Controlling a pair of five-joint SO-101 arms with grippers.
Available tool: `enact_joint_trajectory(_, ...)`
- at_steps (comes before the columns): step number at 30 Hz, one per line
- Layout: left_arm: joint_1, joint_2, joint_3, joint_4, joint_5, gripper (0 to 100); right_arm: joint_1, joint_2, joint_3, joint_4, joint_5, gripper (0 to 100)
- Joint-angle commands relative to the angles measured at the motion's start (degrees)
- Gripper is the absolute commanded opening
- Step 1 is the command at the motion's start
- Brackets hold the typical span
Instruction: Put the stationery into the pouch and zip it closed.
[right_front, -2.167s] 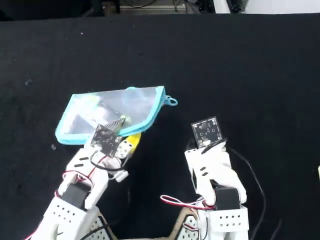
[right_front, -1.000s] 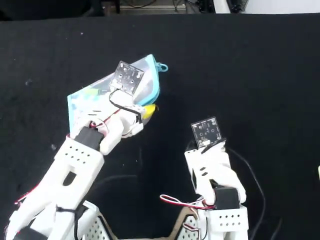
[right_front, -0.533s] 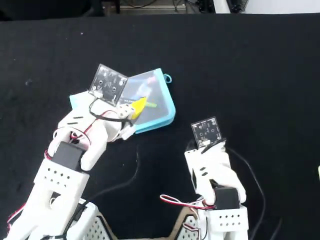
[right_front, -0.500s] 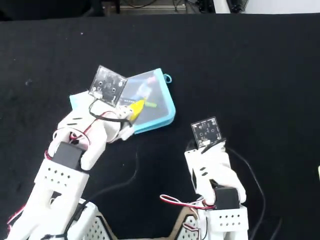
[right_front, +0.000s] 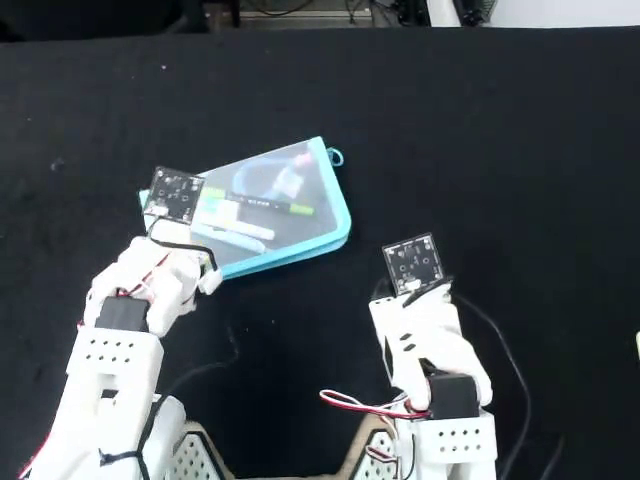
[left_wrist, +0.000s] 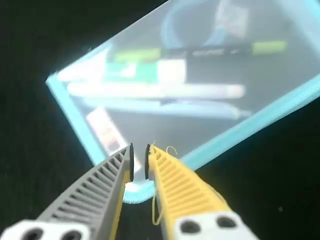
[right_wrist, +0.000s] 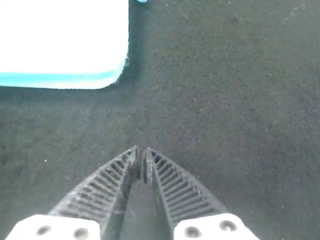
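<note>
There are two robot arms, two tools, one pouch and one black table (right_front: 500, 130). The left tool (left_wrist: 139, 152) sits at the left corner of the pouch (right_front: 290, 235). Its two fingers, one grey and one yellow, are pinched tight on the pouch's light blue edge. The pouch lies flat on the table, a bit to the left of the middle, and it is turned slantways. It is see-through with a light blue border all round, and a small blue zip pull (right_front: 336, 156) sticks out at its far right corner. Inside it I count three long thin things: a dark pen with green ends (left_wrist: 200, 51), a white pen (left_wrist: 165, 90) and a blue stick (left_wrist: 175, 108). There is also one small white block (left_wrist: 171, 70) and one blue loop (left_wrist: 195, 25). The right tool (right_wrist: 141, 162) is to the right of the pouch, near its rounded corner but not touching it. Its fingers are squeezed together with nothing between them, just above the bare table.
</note>
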Motion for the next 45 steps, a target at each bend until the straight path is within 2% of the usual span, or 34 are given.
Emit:
enact_joint_trajectory(1, -2.59, -1.14, -0.48, 0.44, -0.70, 3, -0.35, -5.58, -0.40, -3.60, -0.70, 1.1)
enact_joint_trajectory(9, -4.88, -5.80, 2.42, 8.35, -0.62, 3, 2.90, -5.49, 0.57, -1.93, -0.62, 1.1)
enact_joint_trajectory(18, -4.88, -35.25, 21.93, 9.14, -0.70, 3, 2.81, -5.49, 0.57, 2.46, -0.79, 1.1)
enact_joint_trajectory(23, -4.79, -50.55, 23.52, 20.13, 0.18, 3, 2.81, -5.49, 0.57, 7.38, -8.70, 1.1)
enact_joint_trajectory(27, -5.14, -47.47, 22.37, 22.24, 5.54, 3, 2.73, -5.49, 0.57, 8.53, -9.85, 1.1)
enact_joint_trajectory(29, -7.43, -47.56, 22.99, 22.24, 6.42, 3, 2.81, -5.49, 0.57, 8.70, -9.85, 1.1)
enact_joint_trajectory(39, -18.77, -49.41, 28.00, 22.51, 6.24, 3, 2.55, -5.49, 0.57, 16.44, -9.93, 1.1)
enact_joint_trajectory(43, -18.51, -49.41, 28.00, 23.12, 6.59, 3, 2.55, -5.49, 0.57, 17.14, -10.02, 1.1)
enact_joint_trajectory(45, -16.22, -49.41, 28.00, 25.23, 7.47, 3, 2.73, -5.49, 0.57, 17.14, -10.02, 1.1)
